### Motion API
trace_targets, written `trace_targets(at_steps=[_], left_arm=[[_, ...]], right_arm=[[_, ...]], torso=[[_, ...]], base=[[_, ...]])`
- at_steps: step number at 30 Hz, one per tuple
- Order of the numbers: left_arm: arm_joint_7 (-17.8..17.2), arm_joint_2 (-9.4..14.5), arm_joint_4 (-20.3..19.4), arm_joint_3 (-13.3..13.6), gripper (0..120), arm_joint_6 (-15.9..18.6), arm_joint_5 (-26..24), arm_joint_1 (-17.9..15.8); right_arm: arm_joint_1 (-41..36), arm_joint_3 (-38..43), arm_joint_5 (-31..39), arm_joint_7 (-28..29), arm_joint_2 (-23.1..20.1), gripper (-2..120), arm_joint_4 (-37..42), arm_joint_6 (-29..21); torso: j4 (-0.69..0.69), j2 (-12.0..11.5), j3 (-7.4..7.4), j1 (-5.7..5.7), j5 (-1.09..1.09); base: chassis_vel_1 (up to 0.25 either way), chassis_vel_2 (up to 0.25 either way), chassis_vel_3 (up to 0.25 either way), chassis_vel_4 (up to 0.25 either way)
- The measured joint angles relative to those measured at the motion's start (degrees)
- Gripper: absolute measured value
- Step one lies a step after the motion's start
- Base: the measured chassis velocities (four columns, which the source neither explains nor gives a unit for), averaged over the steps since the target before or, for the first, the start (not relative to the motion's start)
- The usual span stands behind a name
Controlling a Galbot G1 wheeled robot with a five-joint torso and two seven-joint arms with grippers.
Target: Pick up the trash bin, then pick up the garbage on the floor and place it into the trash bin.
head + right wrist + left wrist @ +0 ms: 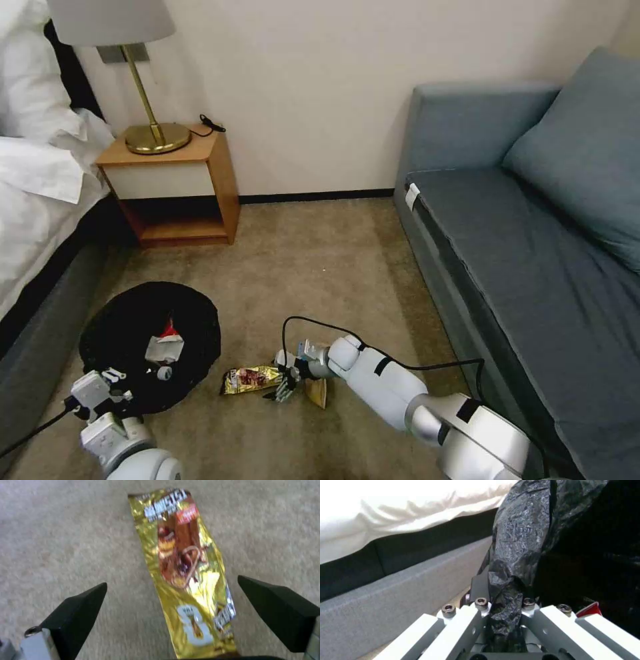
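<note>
The right gripper [285,389] hangs low over the carpet [320,267] with its black fingers [78,610] spread wide apart, the shiny brown-gold snack packet [186,580] lying flat on the floor between them, apparently untouched, though the wrist view is too soft to be sure. In the head view the packet [251,379] stretches from the gripper toward the trash bin [133,320], and a tan peel-like strip [317,393] lies just beside the gripper on its other side.

The left gripper [117,387] sits at the near rim of the bin, its fingers pinched together on a fold of the glossy black plastic bag [516,562] that wraps the bin, seen bunched between them in the left wrist view.

Inside the bin rest a red-and-white wrapper [167,343] and, beside it, a small white-capped bottle [162,372].

The bin stands close to the edge of a bed [40,200] with white linen. A wooden nightstand [180,187] carrying a brass lamp [150,127] stands against the wall, and a blue-grey sofa [533,233] runs along the robot's right.
</note>
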Motion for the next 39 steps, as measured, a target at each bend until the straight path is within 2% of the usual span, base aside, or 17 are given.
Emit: trace_targets(at_steps=[3, 6, 8, 11, 12, 16, 19, 20, 23, 24, 27, 29, 32, 39], left_arm=[[0.03, 0.3, -0.55, 0.0, 3, 0.47, -0.65, -0.03], [0.09, 0.49, -0.75, 0.0, 3, 0.7, -1.24, -0.11], [0.09, 0.49, -0.75, -0.01, 3, 0.7, -1.26, -0.17], [0.16, 0.29, -0.65, 0.16, 3, 0.74, -1.28, -0.42], [0.16, 0.29, -0.65, 0.16, 3, 0.74, -1.28, -0.42], [0.2, 0.25, -0.44, 0.23, 3, 0.76, -1.27, -0.55], [0.21, 0.24, -0.3, 0.25, 3, 0.76, -1.26, -0.61], [0.22, 0.24, -0.19, 0.3, 3, 0.76, -1.26, -0.63], [0.24, 0.24, -0.08, 0.36, 3, 0.76, -1.26, -0.65], [0.26, 0.25, 0.08, 0.38, 3, 0.76, -1.26, -0.72], [0.28, 0.28, 0.29, 0.39, 3, 0.76, -1.26, -0.83], [0.29, 0.31, 0.41, 0.38, 3, 0.74, -1.26, -0.89], [0.3, 0.36, 0.46, 0.38, 3, 0.7, -1.28, -0.89], [0.32, 0.51, 0.92, 0.36, 3, 0.55, -1.49, -1.01]], right_arm=[[-0.28, -0.37, -0.68, 0.0, -0.01, 100, -0.45, 0.38], [-0.54, -0.62, -1.13, 0.16, 0.0, 90, -1.3, 0.88], [-0.53, -0.5, -1.23, 0.3, -0.01, 89, -1.67, 1.04], [0.05, 0.73, -2.22, 0.84, -0.01, 74, -3.41, 1.79], [0.05, 0.73, -2.22, 0.84, -0.01, 74, -3.41, 1.79], [0.27, 1.44, -3.4, 1.04, 0.0, 56, -4.28, 2.27], [0.28, 1.61, -3.82, 1.14, -0.01, 50, -4.62, 2.46], [0.28, 1.71, -4.18, 1.23, -0.01, 39, -4.87, 2.62], [0.23, 1.78, -4.44, 1.38, 0.0, 33, -5.02, 2.75], [0.11, 1.85, -4.74, 1.58, 0.0, 25, -5.23, 2.95], [0.01, 1.96, -5.18, 2.0, 0.0, 18, -5.35, 3.16], [-0.05, 2.23, -5.72, 2.38, 0.0, 7, -5.61, 3.37], [-0.06, 2.54, -6.13, 2.5, 0.0, 1, -5.8, 3.54], [-0.08, 3.15, -6.36, 2.49, 0.0, 0, -6.12, 4.01]], torso=[[0.0, 0.0, 0.0, 0.0, 0.0], [0.01, 0.0, 0.0, 0.0, 0.0], [0.01, 0.0, 0.0, 0.0, 0.0], [0.0, 0.0, 0.0, 0.0, 0.01], [0.0, 0.0, 0.0, 0.0, 0.01], [0.0, 0.0, 0.0, 0.0, 0.01], [0.0, 0.0, 0.0, 0.0, 0.01], [0.0, 0.0, 0.0, 0.0, 0.0], [0.0, 0.0, 0.0, 0.0, 0.01], [0.0, 0.0, 0.0, 0.0, 0.01], [0.0, 0.0, 0.0, 0.0, 0.01], [0.0, 0.0, 0.0, 0.0, 0.01], [0.0, 0.0, 0.0, 0.0, 0.01], [0.0, 0.0, 0.0, 0.0, 0.01]], base=[[0.0, 0.0, 0.0, 0.0], [0.0, 0.0, 0.0, 0.0], [0.0, 0.0, 0.0, 0.0], [0.0, 0.0, 0.0, 0.0], [0.0, 0.0, 0.0, 0.0], [0.0, 0.0, 0.0, 0.0], [0.0, 0.0, 0.0, 0.0], [0.0, 0.0, 0.0, 0.0], [0.0, 0.0, 0.0, 0.0], [0.0, 0.0, 0.0, 0.0], [0.0, 0.0, 0.0, 0.0], [0.0, 0.0, 0.0, 0.0], [0.0, 0.0, 0.0, 0.0], [0.0, 0.0, 0.0, 0.0]])
